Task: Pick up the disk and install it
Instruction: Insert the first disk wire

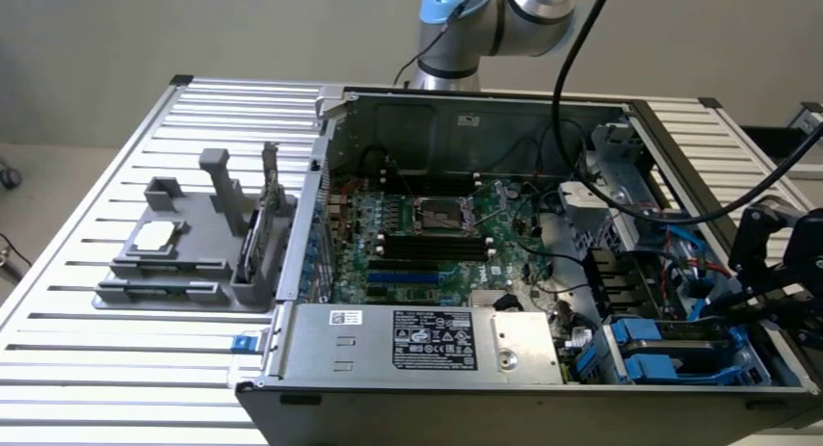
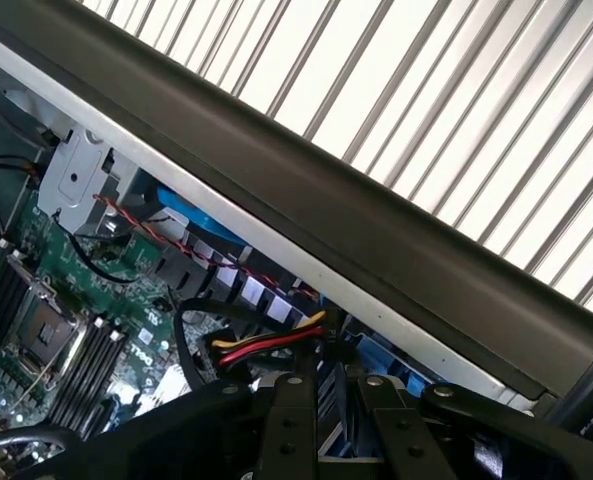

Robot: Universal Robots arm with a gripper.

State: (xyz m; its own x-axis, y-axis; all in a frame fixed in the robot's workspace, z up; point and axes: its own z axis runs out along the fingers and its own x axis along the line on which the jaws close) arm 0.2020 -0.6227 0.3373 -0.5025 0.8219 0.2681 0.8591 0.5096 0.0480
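Pale silver metal table with a slatted top [image 1: 77, 301] — long parallel ribs run across the whole surface. Two things sit directly on it. Toward the exterior view's left is a grey moulded plastic fixture block [image 1: 180, 294], flat on the slats. Just beside it, from the centre to the exterior view's right, is a large black-and-grey metal computer case [image 1: 515, 412] — lying on its side, open face up.

The pincer [image 1: 756, 297] runs off the exterior view's right edge, and in the wrist view its body is cropped by the frame. Just beneath the pincer, the disk [image 1: 672, 352] is partly covered by the pincer itself. Whether it is gripped cannot be told. Well apart from the pincer, print on the power-supply box [image 1: 438, 338] is too small to read.
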